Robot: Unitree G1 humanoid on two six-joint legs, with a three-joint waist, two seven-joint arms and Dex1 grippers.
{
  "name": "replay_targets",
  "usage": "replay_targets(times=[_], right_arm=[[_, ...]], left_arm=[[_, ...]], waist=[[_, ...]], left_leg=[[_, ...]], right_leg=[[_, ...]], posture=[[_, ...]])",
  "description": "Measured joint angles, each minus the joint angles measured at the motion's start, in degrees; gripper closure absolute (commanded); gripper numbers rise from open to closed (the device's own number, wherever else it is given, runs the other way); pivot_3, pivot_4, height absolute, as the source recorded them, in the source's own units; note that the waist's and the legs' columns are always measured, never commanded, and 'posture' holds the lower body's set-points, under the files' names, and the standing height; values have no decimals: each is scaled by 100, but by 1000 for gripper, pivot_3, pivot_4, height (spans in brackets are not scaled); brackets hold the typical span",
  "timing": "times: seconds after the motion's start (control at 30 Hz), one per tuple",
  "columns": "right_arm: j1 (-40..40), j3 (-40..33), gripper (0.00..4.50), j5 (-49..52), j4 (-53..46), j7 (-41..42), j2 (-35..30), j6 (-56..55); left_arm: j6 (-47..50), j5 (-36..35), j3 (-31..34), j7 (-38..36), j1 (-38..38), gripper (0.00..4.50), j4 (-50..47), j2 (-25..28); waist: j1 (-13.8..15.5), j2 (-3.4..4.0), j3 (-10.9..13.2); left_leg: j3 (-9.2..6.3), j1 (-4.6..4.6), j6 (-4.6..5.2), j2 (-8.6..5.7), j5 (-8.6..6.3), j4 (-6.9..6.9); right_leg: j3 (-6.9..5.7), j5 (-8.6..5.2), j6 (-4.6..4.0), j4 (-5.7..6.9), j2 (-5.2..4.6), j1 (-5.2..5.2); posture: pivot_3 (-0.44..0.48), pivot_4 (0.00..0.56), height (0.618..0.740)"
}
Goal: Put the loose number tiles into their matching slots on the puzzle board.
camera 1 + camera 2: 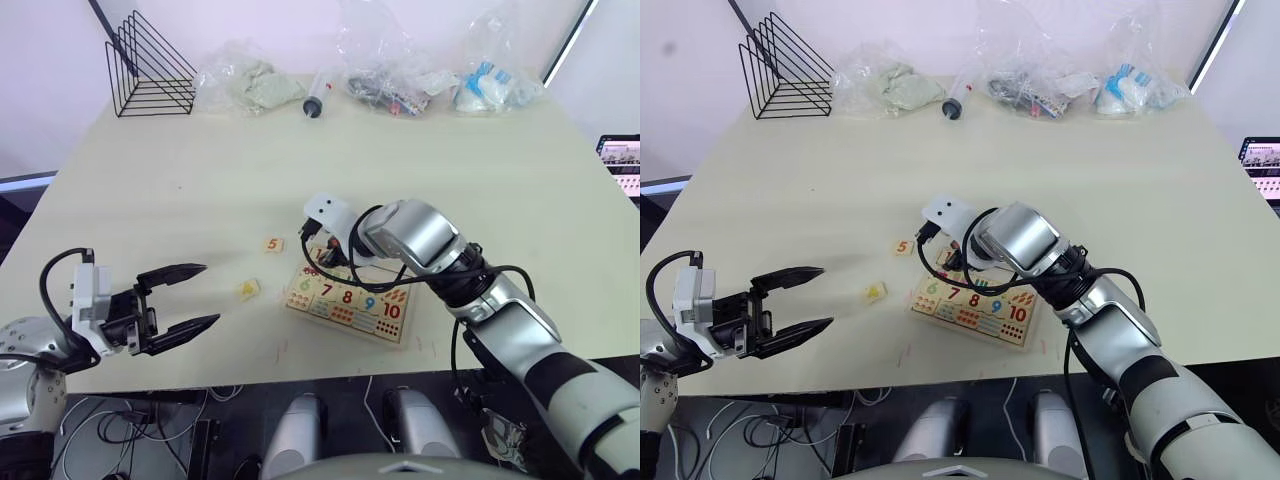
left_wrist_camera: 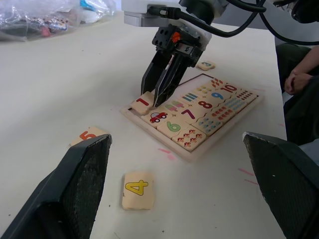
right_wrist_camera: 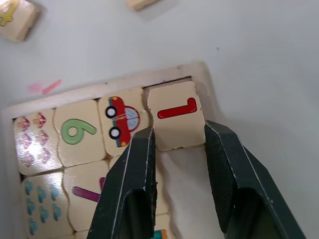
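Note:
The puzzle board lies near the table's front edge, its lower rows filled with coloured numbers and counting pictures. My right gripper is shut on the red 1 tile. That tile rests tilted at the board's corner slot beside the red car picture, and it also shows in the left wrist view. Left of the board lie the loose 5 tile and yellow 4 tile. A 3 tile sits beyond the board. My left gripper hovers open and empty at the front left.
A black wire rack, several plastic bags and a syringe-like tube line the far edge. A person's hand rests beside the table. The table's front edge runs just below the board.

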Motion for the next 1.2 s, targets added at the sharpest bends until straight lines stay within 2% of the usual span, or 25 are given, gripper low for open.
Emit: replay_targets(times=[1.2], right_arm=[[-9, 167, 3665, -215, 141, 444, 12, -229]], left_arm=[[0, 73, 109, -47, 21, 0, 0, -113]], waist=[[0, 3, 2]], left_leg=[[-1, 0, 0, 0, 0, -2]], right_leg=[[-1, 0, 0, -2, -1, -1]], posture=[[0, 150, 740]])
